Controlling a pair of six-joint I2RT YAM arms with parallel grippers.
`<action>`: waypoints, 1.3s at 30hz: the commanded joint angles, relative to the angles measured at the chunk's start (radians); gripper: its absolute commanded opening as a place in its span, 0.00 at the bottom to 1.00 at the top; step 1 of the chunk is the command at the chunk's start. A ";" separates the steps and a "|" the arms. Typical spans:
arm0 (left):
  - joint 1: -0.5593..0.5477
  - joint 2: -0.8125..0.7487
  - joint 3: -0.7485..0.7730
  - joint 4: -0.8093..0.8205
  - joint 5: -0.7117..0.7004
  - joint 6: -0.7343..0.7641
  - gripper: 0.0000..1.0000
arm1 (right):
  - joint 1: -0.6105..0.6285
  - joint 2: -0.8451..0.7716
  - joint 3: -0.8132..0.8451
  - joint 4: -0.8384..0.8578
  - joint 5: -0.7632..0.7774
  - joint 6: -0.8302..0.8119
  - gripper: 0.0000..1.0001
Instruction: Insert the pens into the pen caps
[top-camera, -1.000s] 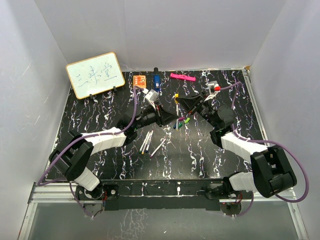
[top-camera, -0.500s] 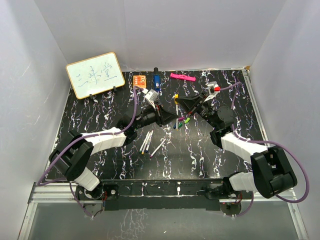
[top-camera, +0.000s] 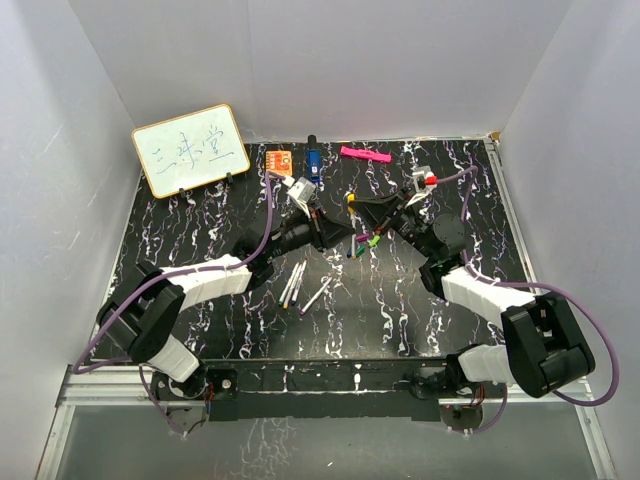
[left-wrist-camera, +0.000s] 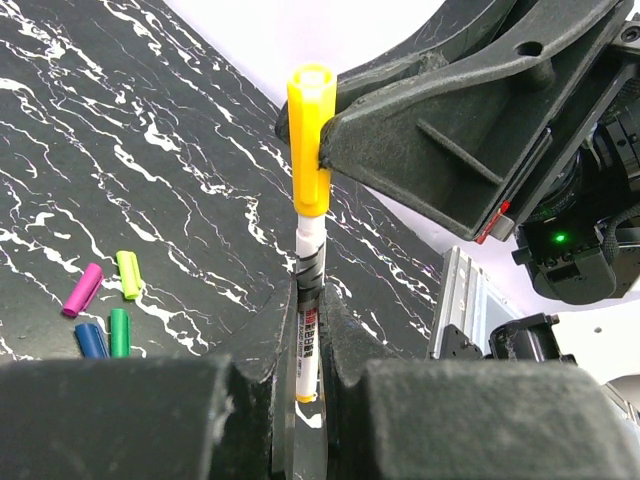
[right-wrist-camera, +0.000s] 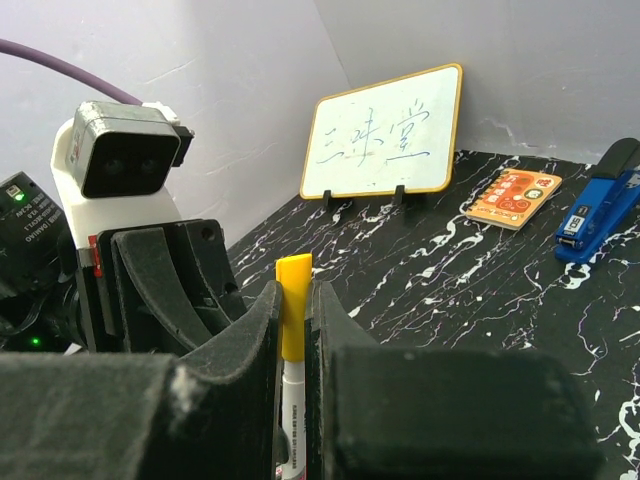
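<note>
Two arms meet over the middle of the desk (top-camera: 200, 260), a bit toward the far edge. From the top camera, the left gripper (top-camera: 338, 228) reaches in from the near-left and the right gripper (top-camera: 358, 205) from the near-right, both arms stretched out well above the desk with their tips almost touching. The yellow cap (top-camera: 351, 198) sits right where they meet. The loose pens (top-camera: 293, 282) lie nearer the near edge, and the loose caps (top-camera: 364, 242) are clustered just beside the grippers. Along the far edge I see the whiteboard (top-camera: 190, 150), orange block (top-camera: 279, 160), blue stapler (top-camera: 313, 160) and pink marker (top-camera: 364, 154).

On my left wrist cam, the fingers (left-wrist-camera: 255, 345) are squeezed tight on the pen (left-wrist-camera: 311, 240), which stands upright. Its top end is inside the yellow cap, and the right arm's fingers pinch that cap from the side. The pink-purple, lime, blue and green caps lie on the desk off to the left.

On my right wrist cam, the fingers (right-wrist-camera: 250, 345) are clamped on the yellow cap, with the white barrel poking out below. The left gripper sits close by, facing it.
</note>
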 joint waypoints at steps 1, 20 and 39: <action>-0.007 -0.069 0.029 0.054 0.006 0.025 0.00 | 0.012 -0.001 0.003 0.033 -0.008 -0.003 0.00; -0.007 -0.108 0.056 0.123 -0.086 0.111 0.00 | 0.110 0.031 0.030 -0.233 0.036 -0.147 0.00; -0.006 -0.197 0.020 0.122 -0.220 0.186 0.00 | 0.178 0.065 0.048 -0.367 0.177 -0.205 0.00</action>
